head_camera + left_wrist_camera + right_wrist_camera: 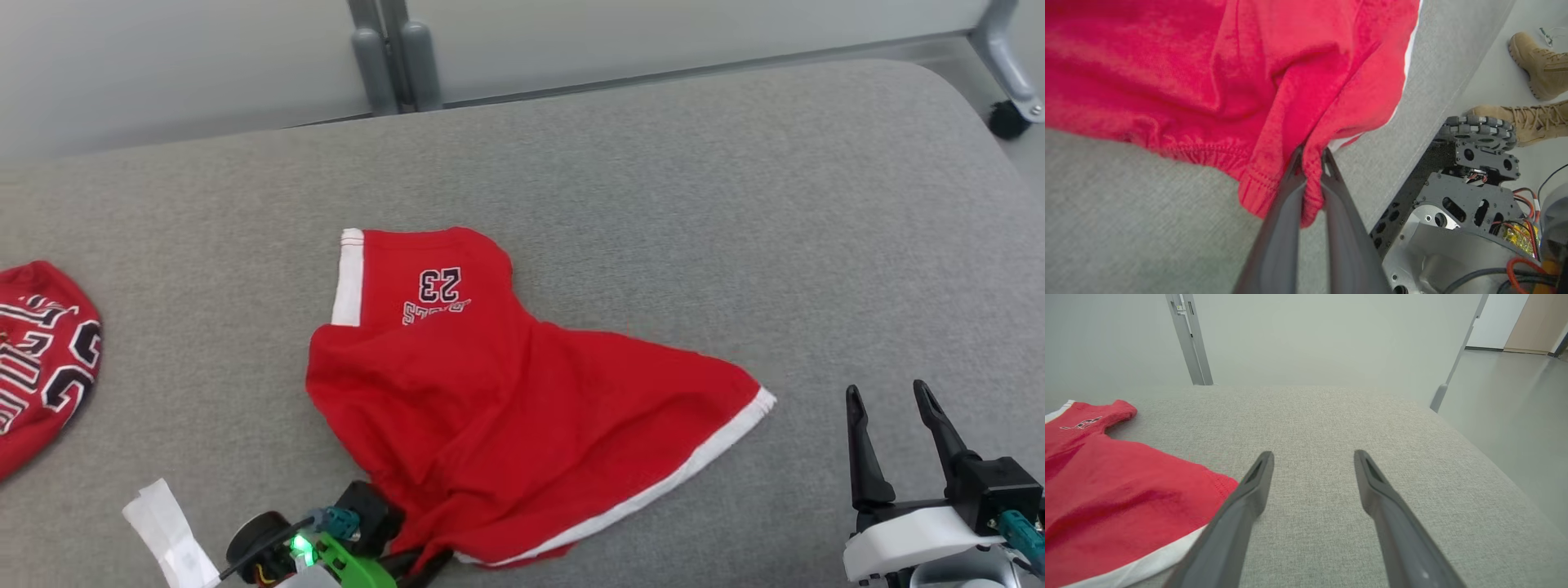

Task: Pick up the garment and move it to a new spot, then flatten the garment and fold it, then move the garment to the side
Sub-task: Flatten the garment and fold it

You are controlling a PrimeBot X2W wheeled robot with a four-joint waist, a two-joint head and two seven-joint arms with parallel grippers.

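Two dark fingers [1286, 212] of the left hand [1312, 161] press together, pinching a bunched fold of the red garment [506, 392] at its near hem; the garment lies rumpled mid-counter [735, 204], white trim along its edges; the right hand [888, 400] sits spread near its right corner; another red jersey [41, 351] lies far left.

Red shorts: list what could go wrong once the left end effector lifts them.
1. The left end effector pinches just a small fold at the edge of the red shorts; it may slip out when lifted.
2. The right end effector hangs open, apart from the cloth, so a one-point lift would likely bunch them.
3. Another red garment lies at the left of the pad; dropping there could tangle both.
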